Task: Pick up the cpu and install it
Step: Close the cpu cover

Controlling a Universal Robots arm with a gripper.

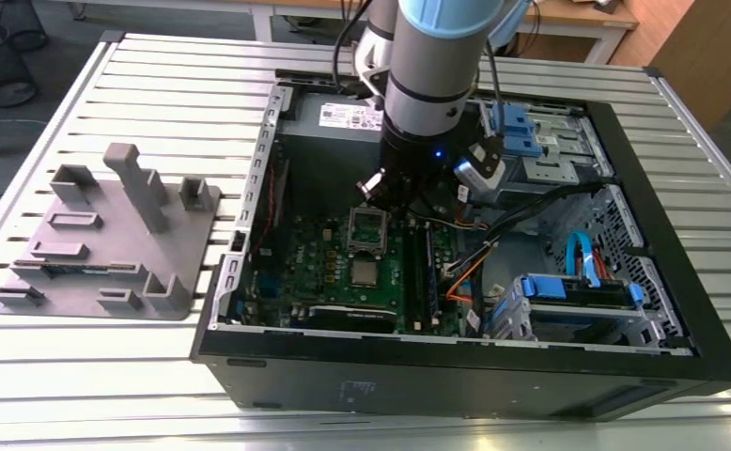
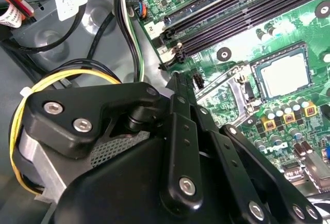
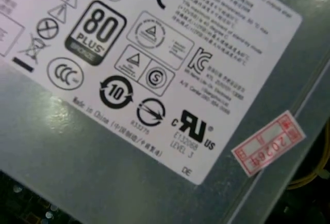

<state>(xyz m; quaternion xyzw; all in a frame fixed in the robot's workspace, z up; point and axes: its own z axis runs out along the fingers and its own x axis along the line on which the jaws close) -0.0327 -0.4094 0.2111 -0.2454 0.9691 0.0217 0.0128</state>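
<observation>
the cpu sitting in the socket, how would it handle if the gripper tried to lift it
The cpu looks thin and flat, so probably stiff and light. Its shiny metal top likely makes it slippery. It lies low inside the socket frame, so its edges seem hard to grasp.

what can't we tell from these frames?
- Gripper state: in the second wrist view its own black linkage covers the fingertips; in the exterior view the arm blocks them.
- Cpu: seen in the socket in the second wrist view, but whether it is fully seated or latched cannot be judged.
- Motherboard: partly behind the arm in the exterior view.
</observation>
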